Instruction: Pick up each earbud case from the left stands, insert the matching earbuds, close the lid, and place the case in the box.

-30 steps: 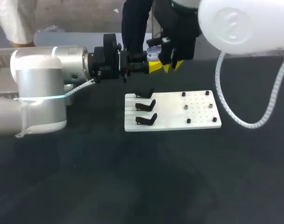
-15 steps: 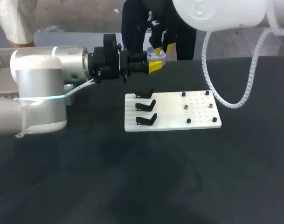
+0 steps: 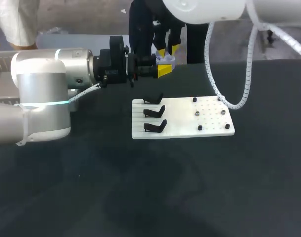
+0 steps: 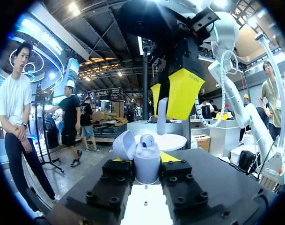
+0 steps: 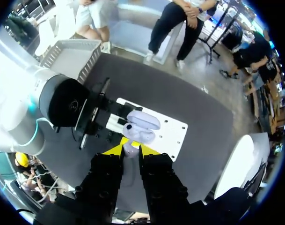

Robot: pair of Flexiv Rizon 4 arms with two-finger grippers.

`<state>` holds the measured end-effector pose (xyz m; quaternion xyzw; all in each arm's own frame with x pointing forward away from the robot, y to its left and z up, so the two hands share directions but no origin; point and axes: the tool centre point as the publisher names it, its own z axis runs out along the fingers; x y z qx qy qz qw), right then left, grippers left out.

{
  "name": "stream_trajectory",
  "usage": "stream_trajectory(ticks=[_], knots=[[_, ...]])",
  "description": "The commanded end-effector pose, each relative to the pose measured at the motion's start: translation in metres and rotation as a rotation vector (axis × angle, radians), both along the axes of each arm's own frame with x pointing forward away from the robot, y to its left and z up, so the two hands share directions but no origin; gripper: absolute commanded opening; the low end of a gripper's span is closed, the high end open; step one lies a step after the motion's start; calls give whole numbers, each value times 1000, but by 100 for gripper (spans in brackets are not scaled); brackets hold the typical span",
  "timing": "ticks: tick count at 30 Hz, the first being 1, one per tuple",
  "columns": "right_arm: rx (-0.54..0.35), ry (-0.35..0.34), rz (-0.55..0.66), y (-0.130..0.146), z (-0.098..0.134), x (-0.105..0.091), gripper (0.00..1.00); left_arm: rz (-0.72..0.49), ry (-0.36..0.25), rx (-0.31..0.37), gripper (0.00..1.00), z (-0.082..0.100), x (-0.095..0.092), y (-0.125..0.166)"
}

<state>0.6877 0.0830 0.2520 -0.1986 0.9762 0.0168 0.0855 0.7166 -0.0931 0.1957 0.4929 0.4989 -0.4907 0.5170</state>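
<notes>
The left hand (image 4: 143, 162) is clamped on a smooth, rounded lavender earbud case (image 4: 147, 169). Its domed lid (image 4: 124, 144) is hinged open. The case is held above the matte black worktop (image 3: 140, 187), at twelve o'clock from three black stands (image 3: 154, 112) on a white pegged plate (image 3: 212, 123). Both wrist views show a glossy seated earbud (image 4: 147, 139) inside. Just above, the right hand (image 5: 130, 148) pinches a pale loose earbud (image 4: 162, 115) between its wedge tips.

Dark table (image 3: 91, 187) bears white board (image 3: 182, 126); black stands (image 3: 154, 112), perhaps pegs (image 3: 200, 128), atop.

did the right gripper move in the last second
Yes. The right gripper went leftward, ending above the earbud case.
</notes>
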Motion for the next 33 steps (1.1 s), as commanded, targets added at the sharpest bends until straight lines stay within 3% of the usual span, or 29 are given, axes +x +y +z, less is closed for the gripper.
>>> stream_trajectory(ticks=[1,33], knots=[[0,17,-15,2,-1,6,0,7,-5,-4,0,-1,-2,0],[17,12,-15,8,-13,19,0,7,-5,-4,0,-1,-2,0]])
